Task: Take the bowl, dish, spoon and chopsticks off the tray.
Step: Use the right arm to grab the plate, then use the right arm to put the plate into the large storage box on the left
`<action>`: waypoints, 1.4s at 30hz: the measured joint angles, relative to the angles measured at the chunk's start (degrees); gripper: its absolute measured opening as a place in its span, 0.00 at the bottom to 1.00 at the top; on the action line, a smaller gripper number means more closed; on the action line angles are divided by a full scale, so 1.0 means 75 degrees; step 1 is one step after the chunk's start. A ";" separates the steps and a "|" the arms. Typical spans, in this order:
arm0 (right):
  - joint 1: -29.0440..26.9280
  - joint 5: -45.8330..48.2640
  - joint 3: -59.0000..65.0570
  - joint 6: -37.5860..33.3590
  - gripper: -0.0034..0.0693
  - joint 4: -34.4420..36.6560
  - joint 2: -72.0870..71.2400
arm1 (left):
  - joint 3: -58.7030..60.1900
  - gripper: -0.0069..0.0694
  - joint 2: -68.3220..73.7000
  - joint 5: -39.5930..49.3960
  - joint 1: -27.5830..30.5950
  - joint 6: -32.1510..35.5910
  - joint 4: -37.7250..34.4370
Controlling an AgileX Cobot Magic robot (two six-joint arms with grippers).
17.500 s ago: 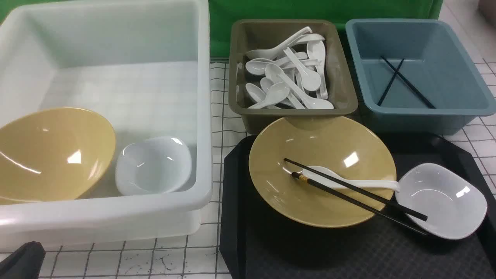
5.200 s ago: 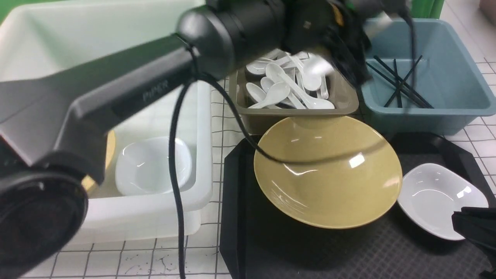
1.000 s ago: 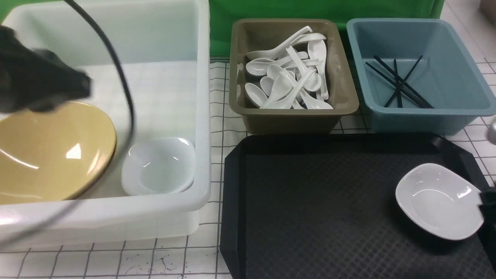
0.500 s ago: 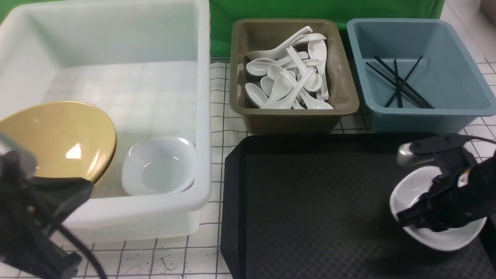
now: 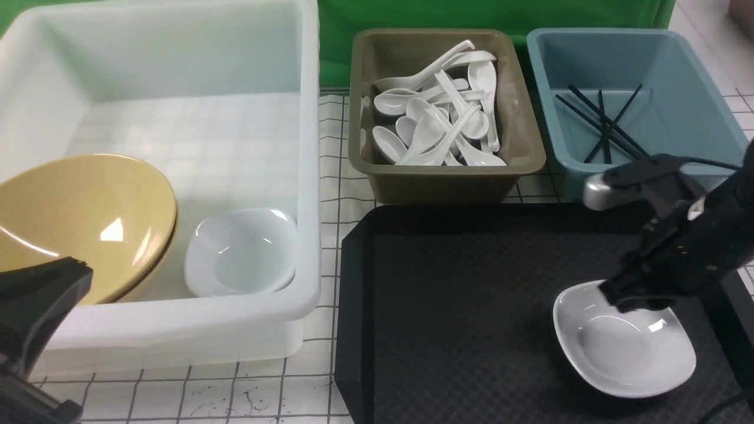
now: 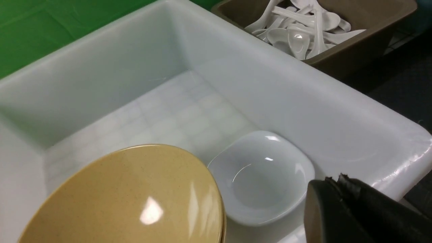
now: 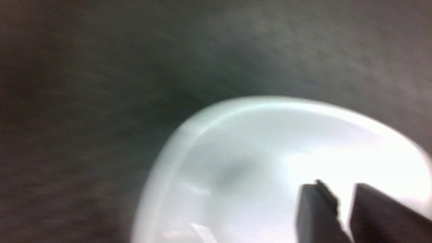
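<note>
Gleaming against textured black tray (image 5: 459,330), the glossy round-cornered dish (image 5: 624,347) curves; right end effector (image 7: 339,184) parted; left end effector (image 6: 334,180) together.

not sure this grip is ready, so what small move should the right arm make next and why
Probably ease the right gripper down and set its jaws astride the rim of the white dish. The dish sits on the tray, and the jaws show a narrow gap over it, with no grip evident.
</note>
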 joint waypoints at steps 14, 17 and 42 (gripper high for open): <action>-0.0470 -0.0527 0.0534 0.0159 0.42 0.0156 0.0537 | 0.0300 0.08 -0.0219 -0.0281 -0.0003 -0.1394 0.2177; -0.0473 0.0397 0.0050 -0.0465 0.21 0.1031 0.0158 | 0.0300 0.08 -0.0646 0.0105 -0.0003 -0.2862 0.3567; 0.3990 0.1687 -1.0056 0.1239 0.16 0.1706 0.5553 | 0.1195 0.08 -0.2359 0.0922 -0.0003 -0.9432 0.7760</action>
